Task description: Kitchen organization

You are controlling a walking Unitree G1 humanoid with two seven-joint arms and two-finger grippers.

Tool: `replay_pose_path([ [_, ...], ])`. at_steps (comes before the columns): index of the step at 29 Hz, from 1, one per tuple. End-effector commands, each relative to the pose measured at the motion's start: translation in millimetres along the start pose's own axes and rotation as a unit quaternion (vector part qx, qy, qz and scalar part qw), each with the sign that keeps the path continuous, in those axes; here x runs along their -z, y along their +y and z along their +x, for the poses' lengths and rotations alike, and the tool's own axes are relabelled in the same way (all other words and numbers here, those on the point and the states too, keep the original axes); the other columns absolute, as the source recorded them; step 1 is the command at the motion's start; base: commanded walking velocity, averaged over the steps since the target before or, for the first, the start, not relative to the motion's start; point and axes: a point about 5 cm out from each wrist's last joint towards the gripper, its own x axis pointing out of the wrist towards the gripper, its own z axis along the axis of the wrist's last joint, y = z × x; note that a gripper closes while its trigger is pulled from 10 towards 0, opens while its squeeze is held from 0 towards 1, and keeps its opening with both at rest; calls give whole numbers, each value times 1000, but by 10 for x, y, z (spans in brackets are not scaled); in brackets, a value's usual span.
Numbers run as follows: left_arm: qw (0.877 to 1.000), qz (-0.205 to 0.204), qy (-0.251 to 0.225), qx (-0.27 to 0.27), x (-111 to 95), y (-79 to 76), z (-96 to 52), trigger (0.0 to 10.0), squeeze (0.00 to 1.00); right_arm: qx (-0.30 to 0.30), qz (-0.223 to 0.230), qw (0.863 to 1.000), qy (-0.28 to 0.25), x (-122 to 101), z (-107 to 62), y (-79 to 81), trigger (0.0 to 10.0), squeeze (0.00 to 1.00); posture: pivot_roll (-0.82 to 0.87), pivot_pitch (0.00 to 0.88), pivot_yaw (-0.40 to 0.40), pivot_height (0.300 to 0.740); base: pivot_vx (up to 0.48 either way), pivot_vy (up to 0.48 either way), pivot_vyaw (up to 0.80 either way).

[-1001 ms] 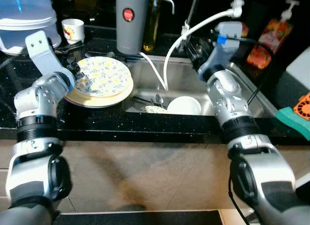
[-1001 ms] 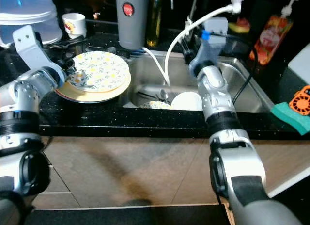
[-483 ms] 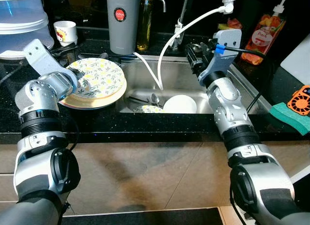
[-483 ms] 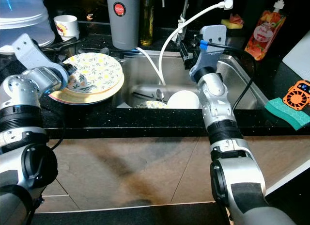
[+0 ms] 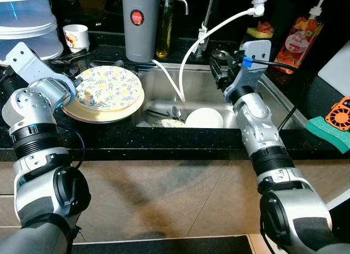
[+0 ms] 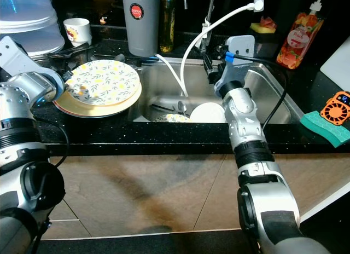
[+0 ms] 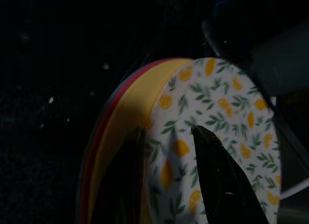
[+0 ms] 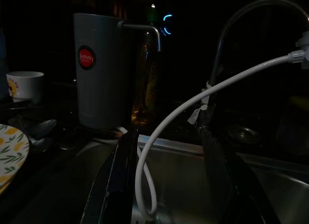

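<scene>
A floral plate [image 5: 109, 87] lies on top of a stack with a yellow plate [image 5: 104, 113] on the black counter left of the sink [image 5: 164, 81]. My left gripper [image 7: 166, 180] is open at the stack's left rim, its fingers [image 7: 219, 180] spread over the floral plate's edge. In the basin lie a white bowl [image 5: 204, 117], a small floral dish [image 5: 167, 123] and a spoon [image 5: 176, 111]. My right gripper [image 8: 169, 185] hangs open above the sink's back right, pointing at the white hose [image 8: 159, 137] and grey flask [image 8: 99, 69], holding nothing.
A white cup [image 5: 75, 36] and a clear plastic container [image 5: 24, 24] stand behind the plates. An oil bottle [image 5: 164, 27] and faucet [image 5: 206, 16] line the sink's back. A soap dispenser [image 5: 298, 38], green sponge [image 5: 328, 132] and orange object [image 5: 342, 113] sit to the right.
The view has shifted a little. My left gripper has drawn back leftward to the plate stack's rim, and the floral plate lies as before. The right arm has barely moved.
</scene>
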Motion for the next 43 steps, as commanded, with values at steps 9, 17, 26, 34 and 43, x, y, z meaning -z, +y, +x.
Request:
replay_pose_path([
  [9,997,-40,67,-19,281,177,141,10000,0,5,-9,1000,3,-18,-17,-65,10000,0,139,0,-54,740,0,0,0],
  [17,987,-93,125,48,481,122,228,10000,0,4,-15,1000,2,-38,-13,-78,10000,0,122,0,-65,740,0,0,0],
  [26,983,-122,68,121,521,165,320,0,0,5,-21,1000,2,-65,-10,-106,10000,0,105,0,-78,740,0,0,0],
  [34,976,-163,36,137,422,227,330,0,0,6,-23,1000,-1,-102,3,-128,10000,0,99,0,-84,740,0,0,0],
  [43,958,-181,-44,220,48,76,218,0,0,3,-21,1000,-1,-106,15,-104,10000,0,105,0,-86,740,0,0,0],
])
